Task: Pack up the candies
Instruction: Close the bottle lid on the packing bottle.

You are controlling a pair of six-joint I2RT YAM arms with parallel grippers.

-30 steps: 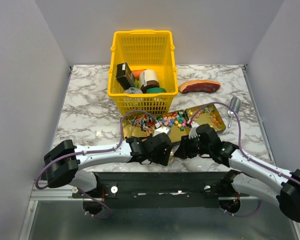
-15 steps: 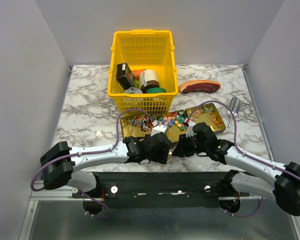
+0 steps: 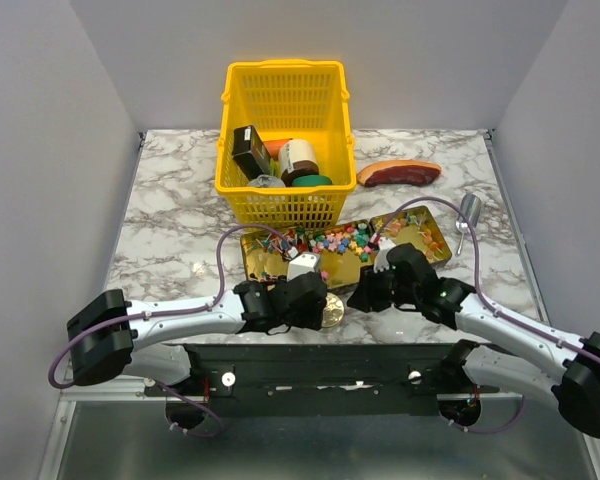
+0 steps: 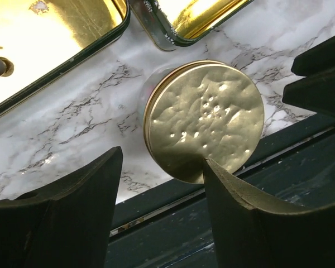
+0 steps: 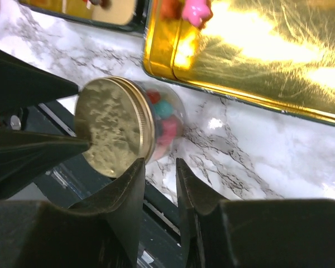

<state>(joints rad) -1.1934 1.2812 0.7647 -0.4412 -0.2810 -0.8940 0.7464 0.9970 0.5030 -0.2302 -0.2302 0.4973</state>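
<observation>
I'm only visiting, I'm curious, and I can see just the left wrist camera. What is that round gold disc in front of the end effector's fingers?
Observer: The right wrist view shows it is the gold lid of a clear jar that stands upright, with coloured candies inside.
Operator: Is the other arm gripping that jar?
Observer: No. In the right wrist view, the right end effector has its fingers narrowly apart with nothing between them. The jar stands just past their tips.
</observation>
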